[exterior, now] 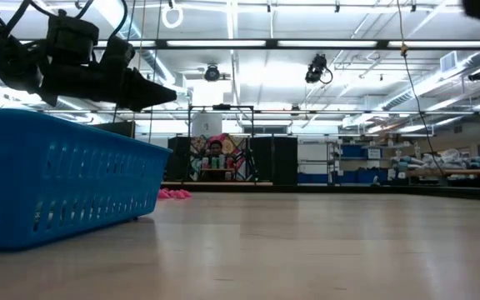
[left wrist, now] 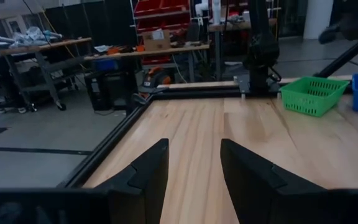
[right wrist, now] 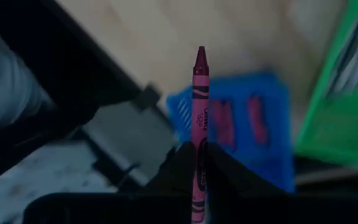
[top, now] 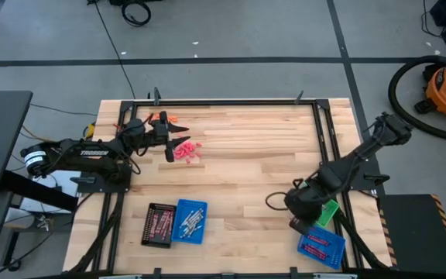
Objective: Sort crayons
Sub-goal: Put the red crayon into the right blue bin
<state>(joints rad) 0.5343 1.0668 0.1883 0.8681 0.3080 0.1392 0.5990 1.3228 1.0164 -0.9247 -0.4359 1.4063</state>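
Observation:
My right gripper (top: 299, 223) hangs over the near right of the table, shut on a red-pink crayon (right wrist: 199, 93). Under it stands a blue tray (right wrist: 253, 118) with red-pink crayons inside, and a green tray (right wrist: 347, 93) stands beside that. My left gripper (top: 169, 140) is open and level at the far left, with nothing between its fingers (left wrist: 148, 171). A loose heap of short pink pieces (top: 186, 150) lies on the wood just beside it. A few short orange pieces (top: 178, 123) lie farther back. My right gripper pinches the crayon's blunt end (right wrist: 199, 149) between its two fingers. The crayon lies along the fingers and sticks out past them, its tip (right wrist: 200, 55) pointing away. The fingers slant downward from above. The crayon is lifted clear, over the blue tray.
A black tray (top: 159, 225) with crayons and a second blue tray (top: 190, 222) with silvery things stand side by side near the front left. A dark metal frame (top: 231, 101) runs round the table. Bare wood (top: 246, 170) fills the middle.

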